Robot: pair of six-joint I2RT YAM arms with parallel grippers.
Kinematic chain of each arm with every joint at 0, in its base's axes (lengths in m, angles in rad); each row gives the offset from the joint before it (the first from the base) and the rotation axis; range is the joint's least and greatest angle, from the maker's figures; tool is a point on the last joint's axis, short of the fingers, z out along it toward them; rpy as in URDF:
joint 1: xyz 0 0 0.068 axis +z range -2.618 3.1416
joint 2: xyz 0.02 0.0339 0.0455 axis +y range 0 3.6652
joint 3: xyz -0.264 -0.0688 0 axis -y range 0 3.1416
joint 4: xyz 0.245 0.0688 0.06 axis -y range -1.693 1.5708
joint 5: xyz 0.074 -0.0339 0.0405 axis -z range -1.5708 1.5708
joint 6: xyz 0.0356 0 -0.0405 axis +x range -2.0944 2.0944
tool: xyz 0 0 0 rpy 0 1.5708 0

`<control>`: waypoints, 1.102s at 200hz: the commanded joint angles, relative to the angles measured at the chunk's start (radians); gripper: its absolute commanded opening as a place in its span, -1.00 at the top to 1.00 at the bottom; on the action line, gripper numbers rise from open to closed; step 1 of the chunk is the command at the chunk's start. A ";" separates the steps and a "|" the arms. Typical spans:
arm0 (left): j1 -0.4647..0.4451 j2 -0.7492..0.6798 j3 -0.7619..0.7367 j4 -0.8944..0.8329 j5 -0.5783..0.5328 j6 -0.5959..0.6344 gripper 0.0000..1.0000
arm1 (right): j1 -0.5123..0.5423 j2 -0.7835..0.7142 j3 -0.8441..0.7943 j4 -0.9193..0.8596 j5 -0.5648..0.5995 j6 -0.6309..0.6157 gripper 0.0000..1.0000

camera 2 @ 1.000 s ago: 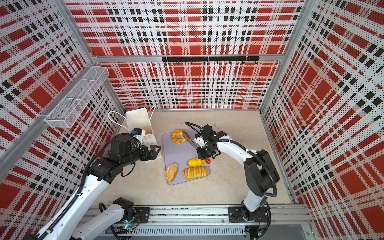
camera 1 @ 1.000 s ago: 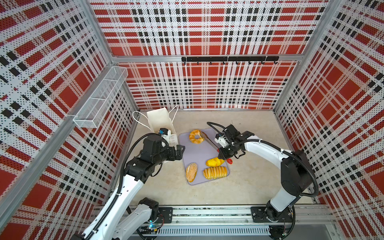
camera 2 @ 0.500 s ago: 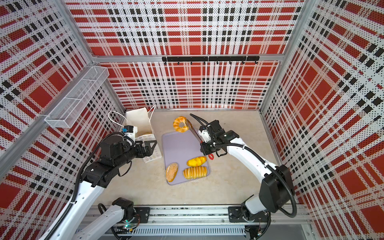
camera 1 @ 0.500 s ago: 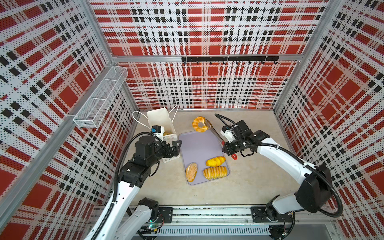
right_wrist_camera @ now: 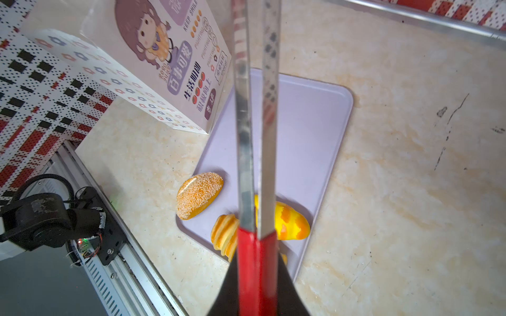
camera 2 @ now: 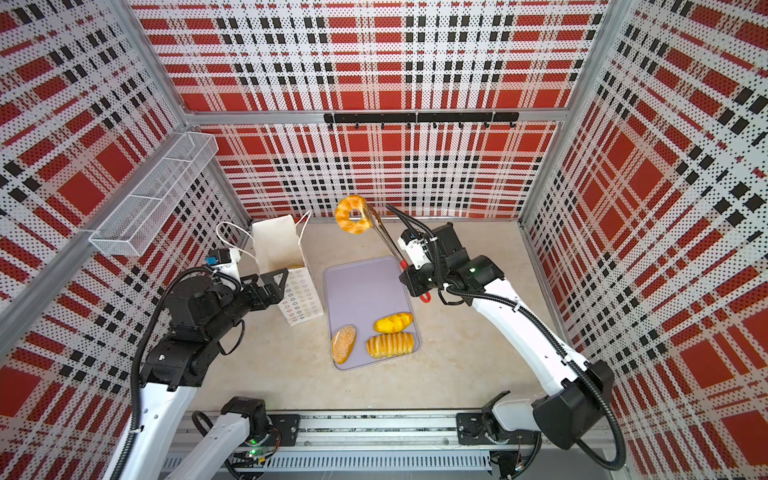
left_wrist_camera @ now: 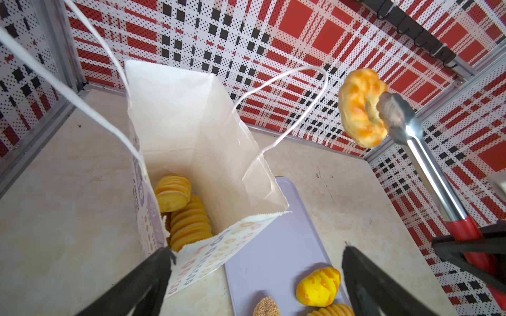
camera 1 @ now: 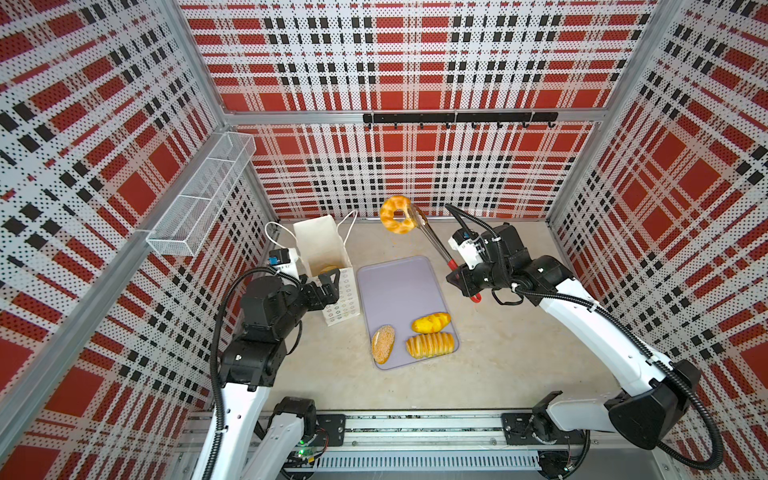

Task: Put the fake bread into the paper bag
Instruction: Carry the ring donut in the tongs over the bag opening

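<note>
My right claw [camera 1: 461,283] is pressed together on the red handles of the tongs [camera 1: 432,239]; in the right wrist view the two steel blades [right_wrist_camera: 257,136] run out nearly parallel from the claw [right_wrist_camera: 257,287]; the tong tips pinch the ring bread [camera 1: 397,215] through its hole and rim, and it hangs in the air beyond the far end of the tray [camera 1: 395,286], beside the mouth of the paper bag [camera 1: 320,245] but not over it; both top views show this, ring [camera 2: 353,215] and bag [camera 2: 278,241] apart.

My left claw [camera 1: 328,286] is spread wide and holds nothing; it sits at the bag's narrow printed side near the rim; in the left wrist view one finger [left_wrist_camera: 153,268] lies at the corner of the rim, though I cannot tell if it touches.

The bag stands upright and open just beside the tray's left edge; inside it I see two ridged breads [left_wrist_camera: 189,221] lying at the bottom.

On the tray's near end three breads remain: a seeded oval [camera 1: 383,343] at the left edge, a yellow bun [camera 1: 431,323], and a ridged loaf [camera 1: 430,345] just in front of the bun; the rest of the tray is bare; it lies flat on the pale table [camera 1: 519,353].
</note>
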 commanded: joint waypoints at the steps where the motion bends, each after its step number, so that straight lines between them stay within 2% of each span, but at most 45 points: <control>1: 0.041 -0.016 0.043 0.009 0.022 0.004 -1.00 | -0.002 -0.047 0.040 0.061 -0.054 -0.058 0.84; 45: 0.107 -0.016 0.040 0.004 0.056 0.004 -1.00 | 0.072 -0.031 0.100 0.101 -0.073 -0.117 0.84; 100: 0.172 -0.025 0.041 -0.007 0.098 0.007 -1.00 | 0.265 0.146 0.286 0.023 0.071 -0.210 0.82; 157: 0.210 -0.037 0.036 -0.028 0.125 0.018 -0.99 | 0.309 0.314 0.439 -0.040 0.129 -0.203 0.81; 220: 0.230 -0.024 0.030 -0.027 0.153 0.033 -0.99 | 0.362 0.400 0.471 -0.074 0.223 -0.198 0.79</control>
